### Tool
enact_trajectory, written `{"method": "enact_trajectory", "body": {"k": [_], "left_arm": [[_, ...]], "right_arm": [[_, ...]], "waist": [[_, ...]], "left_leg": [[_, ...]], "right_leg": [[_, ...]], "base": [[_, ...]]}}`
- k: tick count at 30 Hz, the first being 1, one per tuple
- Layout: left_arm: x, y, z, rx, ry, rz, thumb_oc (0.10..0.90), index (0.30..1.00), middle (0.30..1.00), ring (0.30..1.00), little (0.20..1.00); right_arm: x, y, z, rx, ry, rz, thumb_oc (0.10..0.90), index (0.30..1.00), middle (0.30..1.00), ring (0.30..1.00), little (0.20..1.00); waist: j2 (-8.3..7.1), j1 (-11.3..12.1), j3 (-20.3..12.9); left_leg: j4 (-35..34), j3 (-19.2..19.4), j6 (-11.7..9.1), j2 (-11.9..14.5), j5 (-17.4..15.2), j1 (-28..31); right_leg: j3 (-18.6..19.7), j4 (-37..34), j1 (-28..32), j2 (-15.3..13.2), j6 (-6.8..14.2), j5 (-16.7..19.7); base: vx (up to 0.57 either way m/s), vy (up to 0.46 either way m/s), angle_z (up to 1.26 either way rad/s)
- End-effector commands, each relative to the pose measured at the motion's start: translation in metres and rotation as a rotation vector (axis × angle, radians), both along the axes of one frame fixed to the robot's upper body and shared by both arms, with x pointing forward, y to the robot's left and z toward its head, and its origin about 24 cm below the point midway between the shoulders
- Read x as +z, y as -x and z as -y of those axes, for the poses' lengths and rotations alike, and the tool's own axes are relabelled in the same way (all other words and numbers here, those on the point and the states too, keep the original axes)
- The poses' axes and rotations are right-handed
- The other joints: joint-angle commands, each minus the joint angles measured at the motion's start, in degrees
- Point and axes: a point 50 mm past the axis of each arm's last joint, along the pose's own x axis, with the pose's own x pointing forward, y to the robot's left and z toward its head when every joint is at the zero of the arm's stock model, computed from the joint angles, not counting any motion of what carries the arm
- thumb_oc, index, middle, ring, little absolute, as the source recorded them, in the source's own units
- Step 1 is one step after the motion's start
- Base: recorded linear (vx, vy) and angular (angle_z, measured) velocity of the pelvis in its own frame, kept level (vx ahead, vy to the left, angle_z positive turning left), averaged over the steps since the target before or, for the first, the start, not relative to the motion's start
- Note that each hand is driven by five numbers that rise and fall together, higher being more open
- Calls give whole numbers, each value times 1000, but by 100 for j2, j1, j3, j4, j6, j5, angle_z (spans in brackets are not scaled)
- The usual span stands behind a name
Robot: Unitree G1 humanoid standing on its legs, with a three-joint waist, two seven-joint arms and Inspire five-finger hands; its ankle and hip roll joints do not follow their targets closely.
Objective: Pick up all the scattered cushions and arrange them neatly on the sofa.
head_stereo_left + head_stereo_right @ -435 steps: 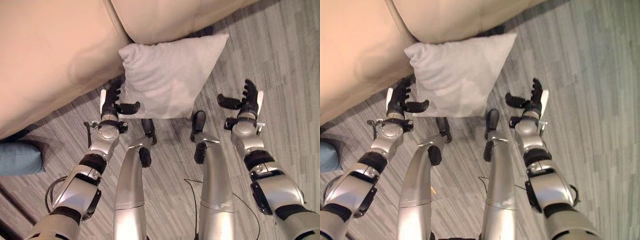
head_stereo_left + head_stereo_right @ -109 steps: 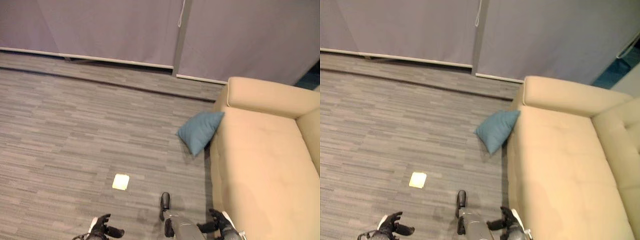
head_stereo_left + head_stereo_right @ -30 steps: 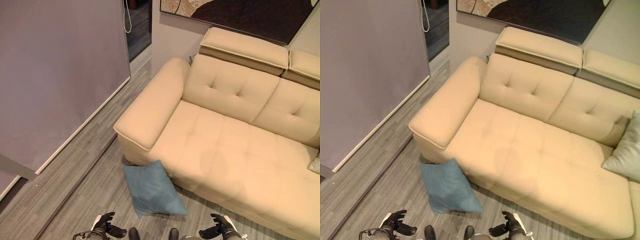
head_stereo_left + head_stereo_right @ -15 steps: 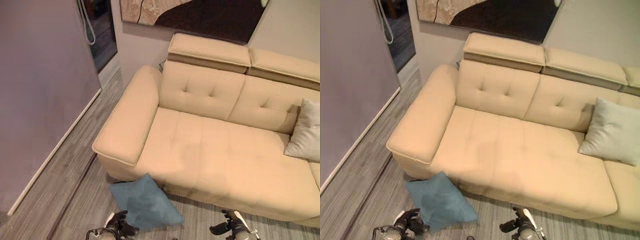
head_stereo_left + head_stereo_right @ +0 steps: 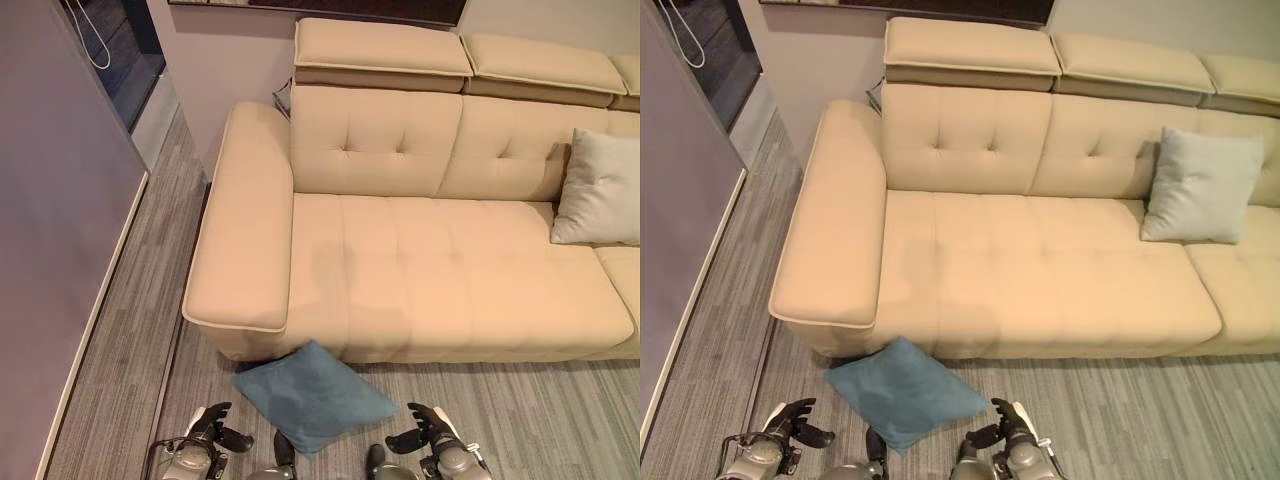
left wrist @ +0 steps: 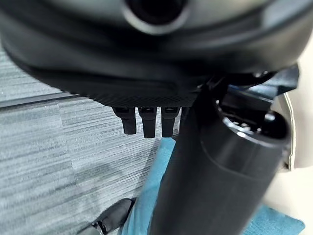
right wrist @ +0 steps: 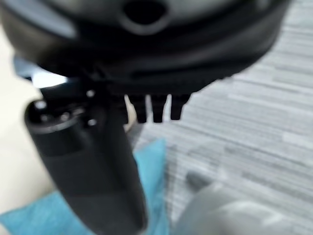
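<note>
Soft, even room light; both wrist views blur up close.

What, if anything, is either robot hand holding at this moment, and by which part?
Nothing is held. The left robot hand and right robot hand are open on either side of the blue cushion, which lies on the floor.

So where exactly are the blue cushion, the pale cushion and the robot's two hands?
blue cushion (image 5: pixel 315 394): left eye view, middle of its top face.
pale cushion (image 5: pixel 1200 185): right eye view, centre of its front.
left hand (image 5: pixel 209 428): left eye view, palm.
right hand (image 5: pixel 425 430): left eye view, palm.
</note>
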Motion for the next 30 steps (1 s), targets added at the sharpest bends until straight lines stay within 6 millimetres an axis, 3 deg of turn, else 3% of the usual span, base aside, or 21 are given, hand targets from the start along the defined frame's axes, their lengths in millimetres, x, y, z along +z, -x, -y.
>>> {"method": "enact_trajectory", "body": {"k": [1,2,6,8,11,16,23,27,30], "left_arm": [[7,-23,17,-49,39,98,800,900,900,900,900],[7,-24,18,-48,47,103,800,900,900,900,900],[1,-20,35,-71,95,80,800,900,900,900,900],[1,-19,36,-73,95,77,800,900,900,900,900],[-1,-18,41,-82,107,68,800,900,900,900,900],[6,-30,37,-73,93,113,800,900,900,900,900],[31,-69,31,-16,91,290,800,900,900,900,900],[60,-105,30,-15,94,457,800,900,900,900,900],[74,-119,29,-5,99,527,800,900,900,900,900]], "right_arm": [[15,-15,27,-13,78,98,800,900,900,900,900],[16,-14,30,-22,87,103,800,900,900,900,900],[16,-11,41,-47,109,88,800,900,900,900,900],[17,-12,40,-45,105,94,800,900,900,900,900],[14,-7,43,-51,111,70,800,900,900,900,900],[16,-12,43,-72,126,86,800,900,900,900,900],[34,-42,46,-92,180,190,800,900,900,900,900],[66,-82,56,-68,282,323,800,900,900,900,900],[84,-101,59,-72,303,397,800,900,900,900,900]], "waist": [[-66,73,-150],[-63,111,-140],[-45,81,-56],[-55,74,-66],[19,89,-139],[35,64,-35],[96,70,452],[206,110,785],[277,112,905]], "left_leg": [[691,-817,-260,45,-540,-538],[705,-780,-270,35,-537,-543],[1219,-1288,-420,64,-687,-875],[1191,-1326,-441,117,-702,-823],[840,-1780,-469,115,-693,-686],[778,-1781,-392,75,-664,-726],[1235,-1555,-275,-21,-730,-1512],[1841,-1417,-241,-95,-746,-2506],[2159,-1352,-223,-98,-776,-3010]], "right_leg": [[330,-1182,470,404,357,277],[227,-1337,517,369,366,375],[160,-1512,513,231,346,496],[164,-1531,520,199,369,531],[209,-1579,551,216,399,540],[346,-1325,272,135,430,550],[605,-691,-800,-70,430,656],[697,-184,-1833,-257,366,718],[732,126,-2352,-324,345,705]], "base": [[-73,-116,-9],[-146,-127,47],[-115,21,37],[11,71,7],[63,95,1],[-4,94,-8],[-144,84,-24],[-153,25,-14],[-86,8,3]]}}
